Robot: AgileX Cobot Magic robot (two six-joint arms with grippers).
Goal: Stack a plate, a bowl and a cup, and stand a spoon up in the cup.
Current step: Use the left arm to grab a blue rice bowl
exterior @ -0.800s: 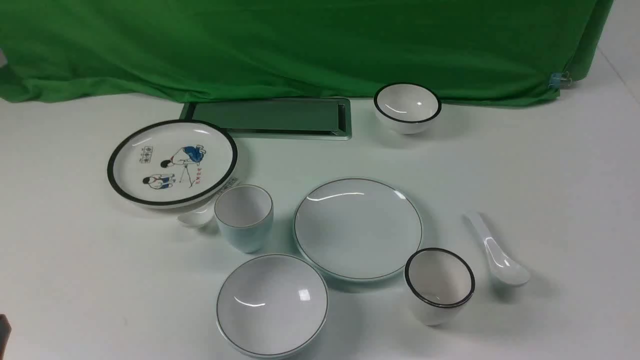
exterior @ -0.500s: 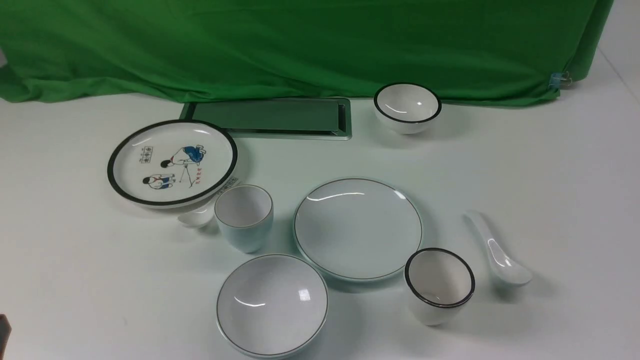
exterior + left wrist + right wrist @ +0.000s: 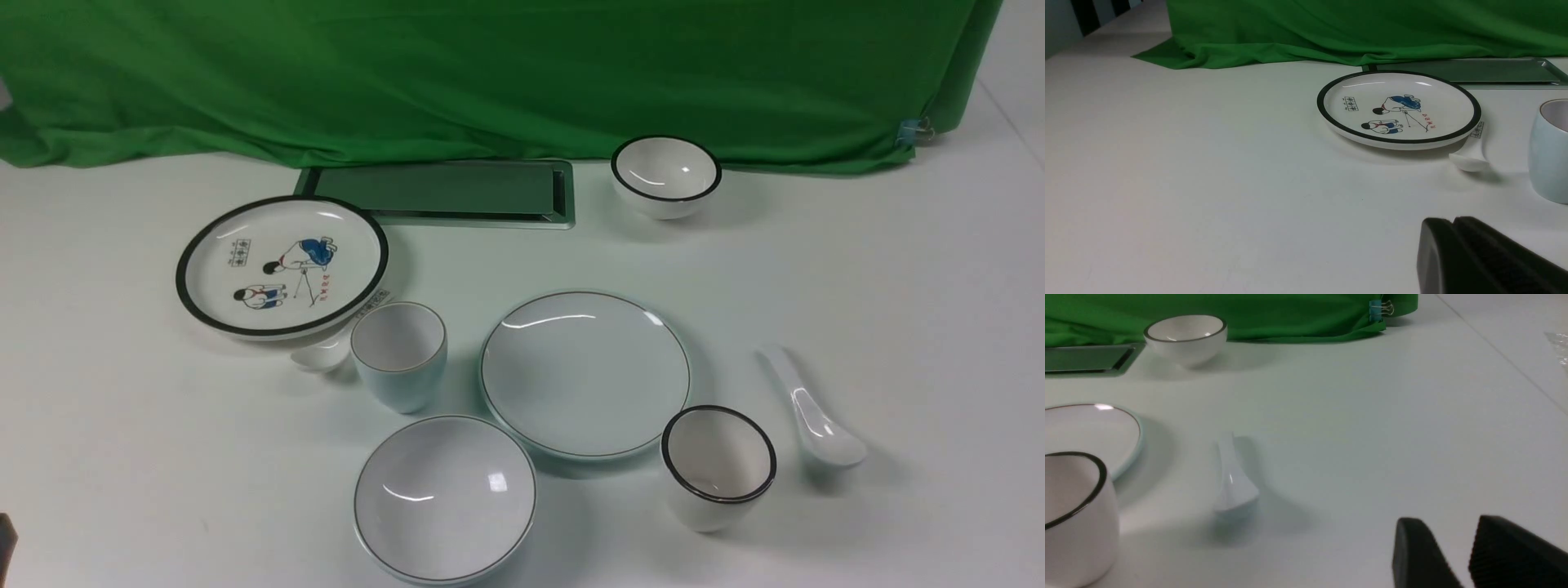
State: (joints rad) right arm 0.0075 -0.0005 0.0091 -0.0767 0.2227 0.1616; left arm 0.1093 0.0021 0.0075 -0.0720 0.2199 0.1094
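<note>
Green cloth (image 3: 490,73) drapes across the top of the front view, with a recessed metal hatch (image 3: 441,192) at its foot and the white counter (image 3: 898,286) filling the rest.

The plain pale plate (image 3: 584,374) lies at centre frame. The pale bowl (image 3: 445,498) sits at lower centre, just beside the plate's lower-left edge. The pale blue cup (image 3: 398,353) stands left of the plate, and the plain white spoon (image 3: 812,412) lies apart at right of centre. Nothing is stacked yet, so the step in hand is probably getting the bowl onto the plate.

The left tool (image 3: 1453,222) shows its pads pressed together and holds nothing. The right tool (image 3: 1451,524) shows a narrow gap and is also empty. Both hang well back from the dishes.

To do it well, I would widen the left tool, pinch the bowl's rim on the side away from the plate, and lift until its foot clears the plate's rim. Then centre it before letting go, since glossy ware slides.

Look-alikes are the risk. The cartoon plate (image 3: 282,265) sits at upper left with a labelled spoon (image 3: 322,355) tucked under its edge. The black-rimmed cup (image 3: 718,465) stands right beside the plate, and the black-rimmed bowl (image 3: 665,175) sits at upper right of centre.

Against the earlier front views, every dish lies where it was, and I see no arm movement.
</note>
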